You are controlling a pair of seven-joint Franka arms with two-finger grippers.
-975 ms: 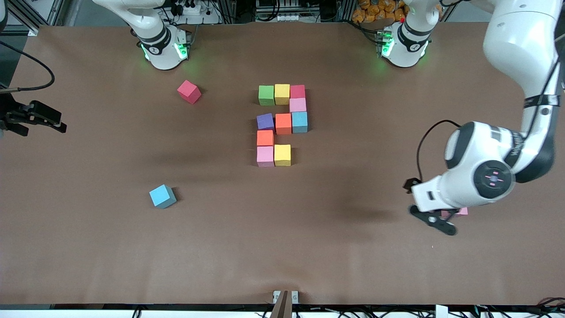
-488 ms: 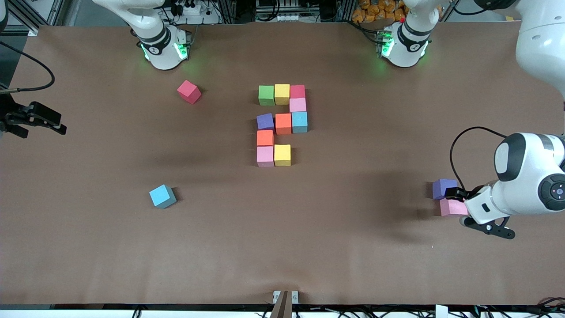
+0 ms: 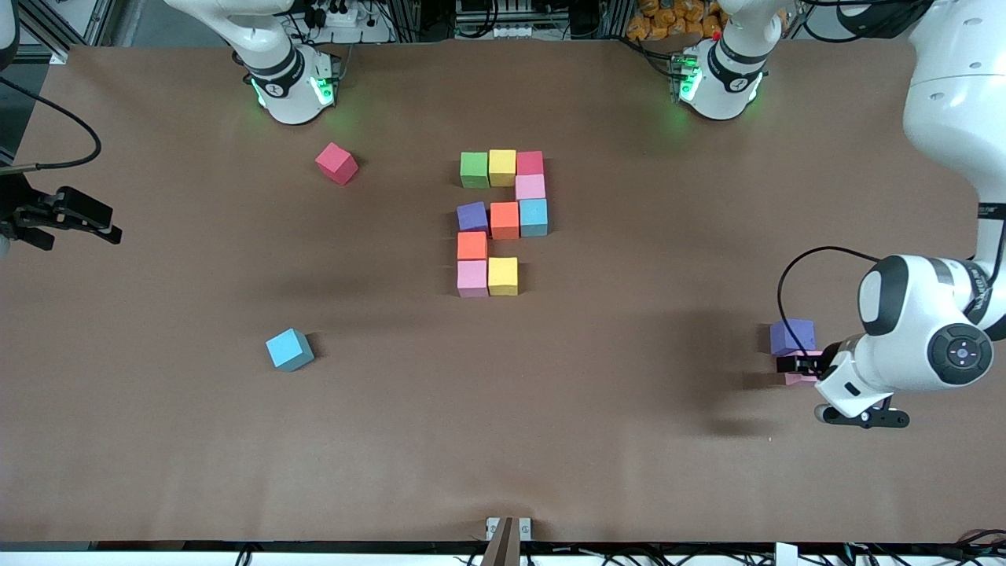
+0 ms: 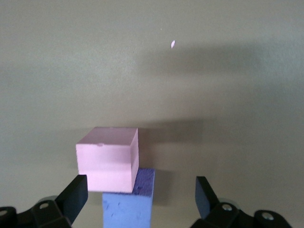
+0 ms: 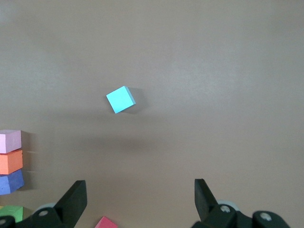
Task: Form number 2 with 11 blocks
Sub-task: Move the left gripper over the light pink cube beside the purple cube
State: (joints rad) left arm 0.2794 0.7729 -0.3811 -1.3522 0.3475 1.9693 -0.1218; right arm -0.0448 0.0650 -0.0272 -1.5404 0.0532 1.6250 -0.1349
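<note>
A brown paper-covered bench [image 3: 157,456] fills the view, with a broad bare strip along the edge nearest the front camera. Toward the left arm's end, the left gripper [image 3: 817,389] hangs low over a loose pink foam cube [image 4: 108,164], jaws apart and clamped on nothing; a purple foam cube [image 3: 791,336] touches the pink one on its farther side (bare bench all round this pair). Toward the right arm's end lies a tilted light-blue foam cube [image 3: 289,349], well apart from everything.

Mid-bench stands the unfinished number 2 [image 3: 503,222] of multicoloured foam cubes: its nearest row holds only pink and yellow, with an open slot beside the yellow one. A loose red foam cube [image 3: 336,163] sits farther off, near the right arm's base. The right gripper [image 3: 67,224] waits at the bench's edge, jaws apart.
</note>
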